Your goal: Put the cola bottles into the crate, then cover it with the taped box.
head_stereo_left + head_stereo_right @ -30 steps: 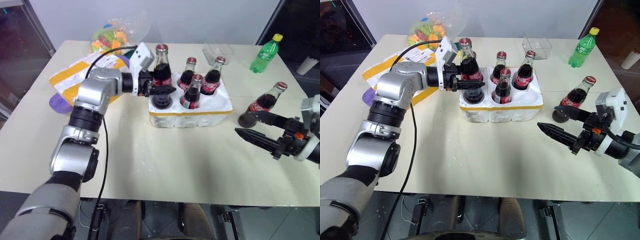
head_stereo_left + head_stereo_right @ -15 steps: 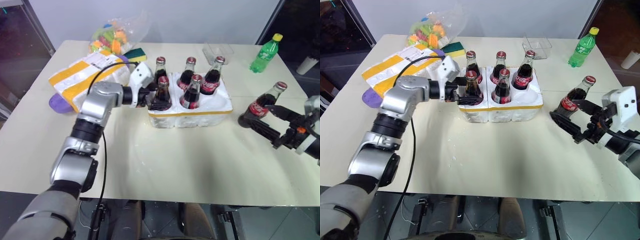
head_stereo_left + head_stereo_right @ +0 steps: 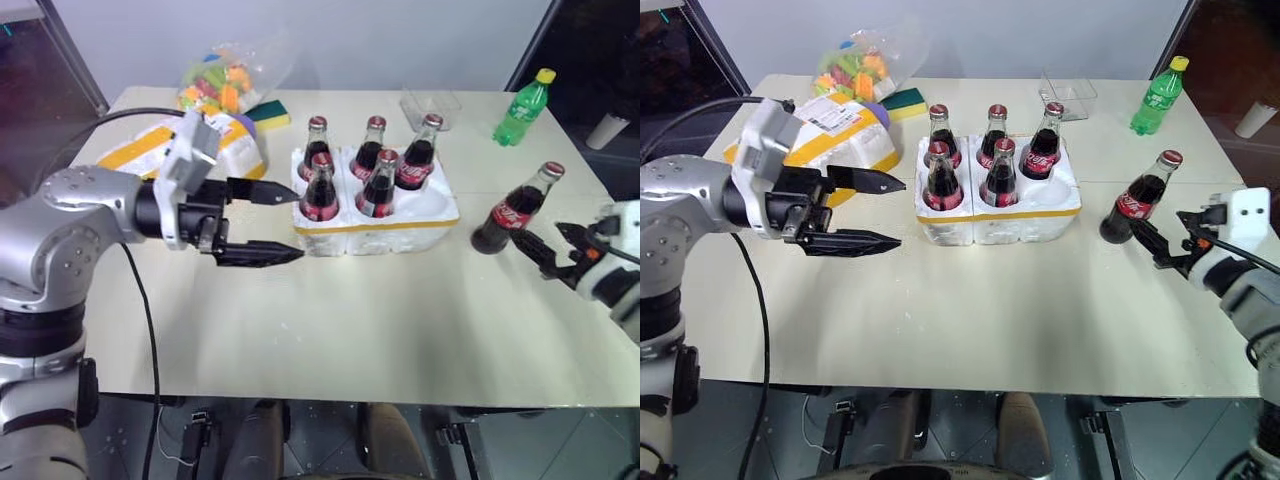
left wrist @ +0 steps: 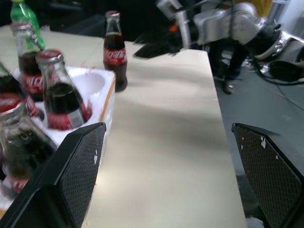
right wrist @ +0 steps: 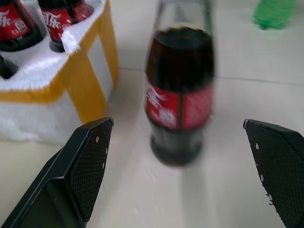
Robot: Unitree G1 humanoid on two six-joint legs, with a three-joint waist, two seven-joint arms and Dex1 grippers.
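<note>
The crate (image 3: 400,226), a low white foam tray with a yellow band, stands mid-table with several cola bottles (image 3: 320,192) upright in its wells; its front right well is empty. One more cola bottle (image 3: 513,208) stands on the table to the crate's right. My left gripper (image 3: 298,224) is open and empty, level, just left of the crate. My right gripper (image 3: 1162,232) is open, its fingers pointing at the loose bottle (image 5: 179,95) from close by without touching it. The taped box (image 3: 830,135) lies at the back left, behind my left arm.
A green plastic bottle (image 3: 522,108) and a clear plastic tub (image 3: 430,100) stand at the back right. A bag of colourful pieces (image 3: 225,75) and a sponge (image 3: 268,112) lie at the back left. The table's front half is bare.
My left gripper set its bottle into the crate's front left well, opened, and drew back to the left. My right gripper swung round and moved up to the loose bottle.
</note>
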